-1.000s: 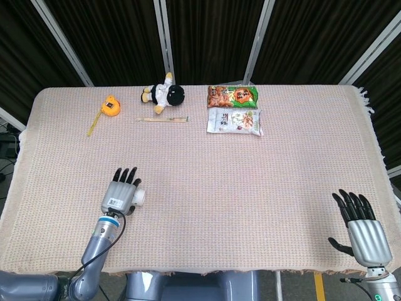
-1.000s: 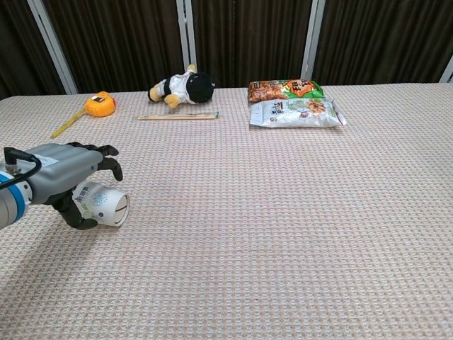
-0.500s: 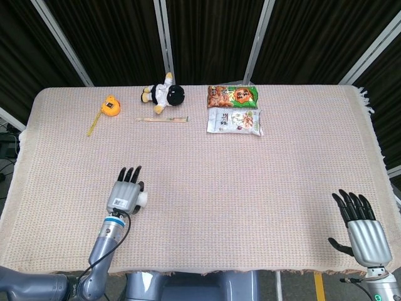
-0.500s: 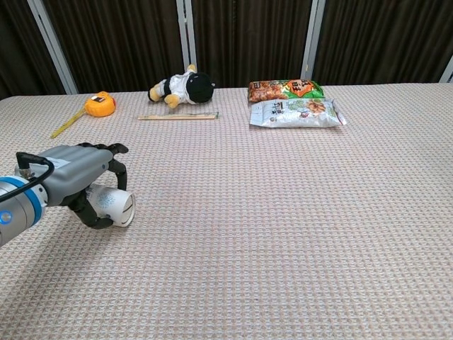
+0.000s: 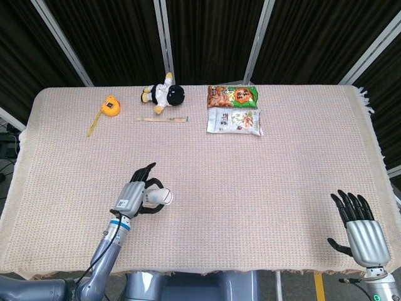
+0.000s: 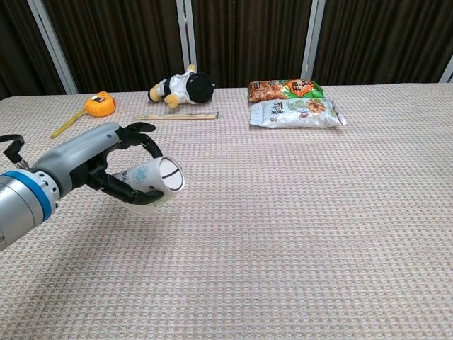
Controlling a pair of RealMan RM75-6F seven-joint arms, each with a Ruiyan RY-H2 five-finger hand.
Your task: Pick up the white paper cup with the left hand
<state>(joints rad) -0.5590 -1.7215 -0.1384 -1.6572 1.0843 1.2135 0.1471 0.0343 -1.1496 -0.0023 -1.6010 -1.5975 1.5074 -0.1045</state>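
- Our left hand (image 6: 113, 170) is wrapping its fingers around the white paper cup (image 6: 154, 181), which we are now carrying clear of the worktop (image 6: 297, 212); a second ago it was lying low against the cloth, so the pick-up looks essentially done.
- The cup is lying sideways in the hand, its closed base pointing rightward.
- Our right hand (image 5: 360, 233) is resting with fingers spread, holding nothing.

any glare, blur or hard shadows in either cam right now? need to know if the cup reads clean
Head view: even light, no glare, sharp; the white paper cup in the left hand is small but distinct. Chest view: cup and hand crisp, only a faint soft shadow on the table; the dark curtains behind hold little detail.
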